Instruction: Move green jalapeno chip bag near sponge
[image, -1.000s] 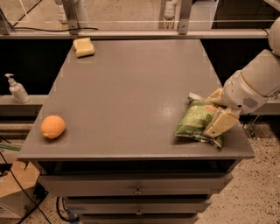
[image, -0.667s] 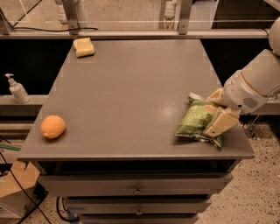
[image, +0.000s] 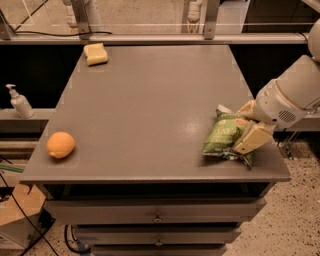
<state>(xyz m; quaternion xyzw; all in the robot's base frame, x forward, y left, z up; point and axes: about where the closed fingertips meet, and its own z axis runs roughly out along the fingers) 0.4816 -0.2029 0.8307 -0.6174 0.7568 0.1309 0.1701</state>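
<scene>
The green jalapeno chip bag lies flat near the table's front right corner. The gripper comes in from the right on a white arm. It is just starting to open, with one pale finger behind the bag's right end and the other finger over its front right edge. The bag rests on the table between them. The pale yellow sponge sits at the far left corner of the table, far from the bag.
An orange fruit lies near the front left edge of the grey table. A soap dispenser stands on a ledge to the left. Drawers are below the tabletop. A rail runs behind the table.
</scene>
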